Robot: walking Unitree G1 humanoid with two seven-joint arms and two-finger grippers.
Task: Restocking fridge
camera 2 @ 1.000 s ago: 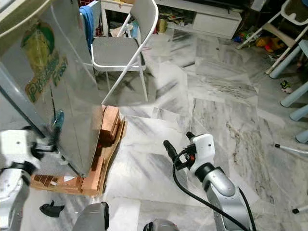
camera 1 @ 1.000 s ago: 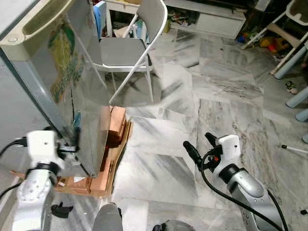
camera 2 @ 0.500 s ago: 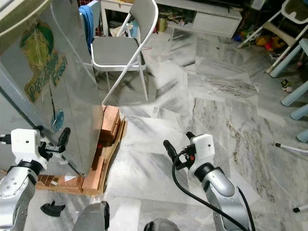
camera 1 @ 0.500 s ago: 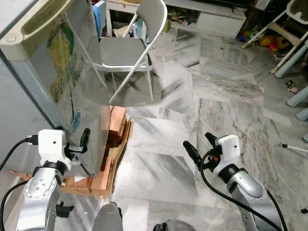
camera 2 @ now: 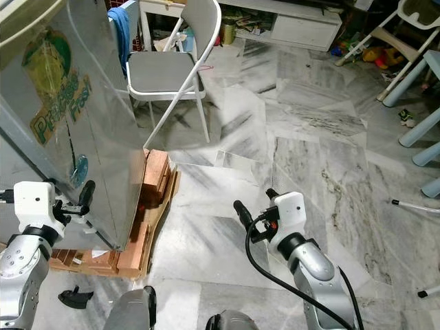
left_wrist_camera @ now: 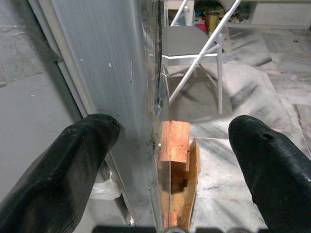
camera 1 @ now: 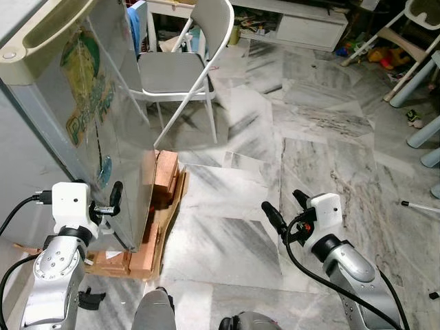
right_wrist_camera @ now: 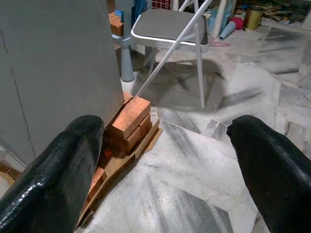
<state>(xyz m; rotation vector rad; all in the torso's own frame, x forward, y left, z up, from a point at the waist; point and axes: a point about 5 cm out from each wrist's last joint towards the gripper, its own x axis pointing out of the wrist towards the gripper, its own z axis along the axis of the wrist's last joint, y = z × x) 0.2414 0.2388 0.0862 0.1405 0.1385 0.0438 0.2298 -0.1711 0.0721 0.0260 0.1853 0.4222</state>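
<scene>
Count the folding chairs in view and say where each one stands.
1. The grey folding chair stands on the marble floor just beyond the fridge door, behind the wooden pallet. The door may hide others.

On your left the fridge door (camera 1: pixel 103 117) stands close, its lower edge beside the brick stack (camera 1: pixel 165 180). The folding chair (camera 1: pixel 180 69) blocks behind. You have open marble floor (camera 1: pixel 302 158) toward the right.
</scene>
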